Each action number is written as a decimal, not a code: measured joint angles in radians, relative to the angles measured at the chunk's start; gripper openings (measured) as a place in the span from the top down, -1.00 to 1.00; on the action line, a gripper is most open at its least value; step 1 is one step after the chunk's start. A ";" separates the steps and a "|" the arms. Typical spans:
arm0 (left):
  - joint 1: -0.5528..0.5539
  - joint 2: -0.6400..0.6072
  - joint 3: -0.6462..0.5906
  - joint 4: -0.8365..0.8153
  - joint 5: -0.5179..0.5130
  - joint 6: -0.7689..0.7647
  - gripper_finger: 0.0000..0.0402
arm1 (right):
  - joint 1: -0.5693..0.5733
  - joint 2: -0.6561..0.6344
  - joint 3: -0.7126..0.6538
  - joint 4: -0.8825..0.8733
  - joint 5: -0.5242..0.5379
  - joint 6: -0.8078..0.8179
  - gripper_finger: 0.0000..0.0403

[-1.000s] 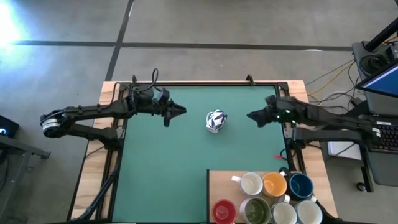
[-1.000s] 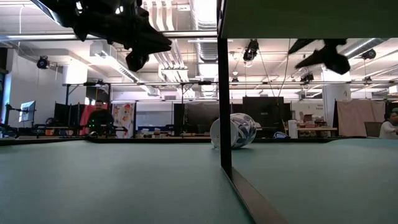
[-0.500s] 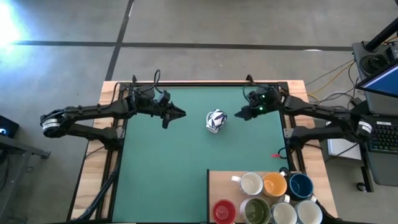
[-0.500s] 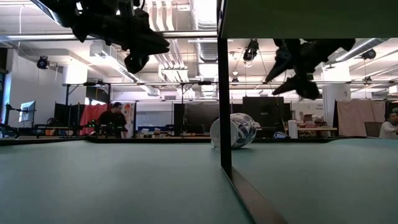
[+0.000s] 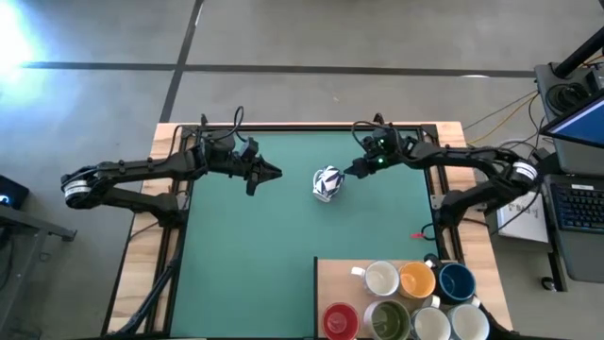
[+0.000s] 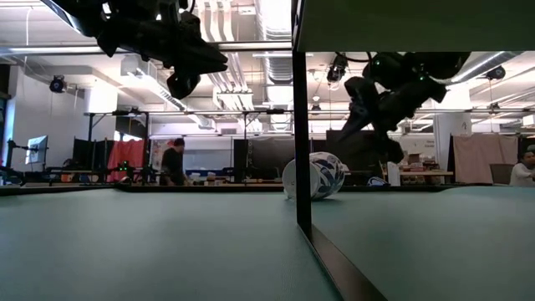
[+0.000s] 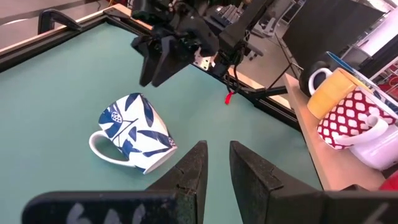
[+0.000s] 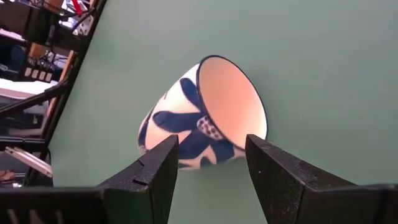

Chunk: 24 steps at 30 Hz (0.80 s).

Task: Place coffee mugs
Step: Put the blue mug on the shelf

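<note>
So my right jaws sit part open beside the tipped blue-leaf mug. Nothing pinched. My left jaws hover nearly closed, empty.

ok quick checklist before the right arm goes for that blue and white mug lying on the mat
1. Right gripper open: ok, fingers part open.
2. Gripper lined up with the blue-patterned mug: ok, rim sits between the fingers in the right wrist view.
3. Mug upright: not ok, on its side on the green mat.
4. Contact made: cannot tell.
5. Left gripper clear: ok, hovering apart from the mug.
6. Free spot among the other mugs on the wooden board: cannot tell.
</note>
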 joint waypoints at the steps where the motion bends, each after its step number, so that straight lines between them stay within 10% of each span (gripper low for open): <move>1: 0.000 0.000 0.000 0.000 0.000 0.000 0.75 | 0.000 0.015 0.000 0.024 -0.001 0.000 0.14; 24: 0.000 0.000 0.000 -0.002 0.008 0.007 0.75 | 0.076 0.213 0.000 0.349 -0.166 0.072 0.26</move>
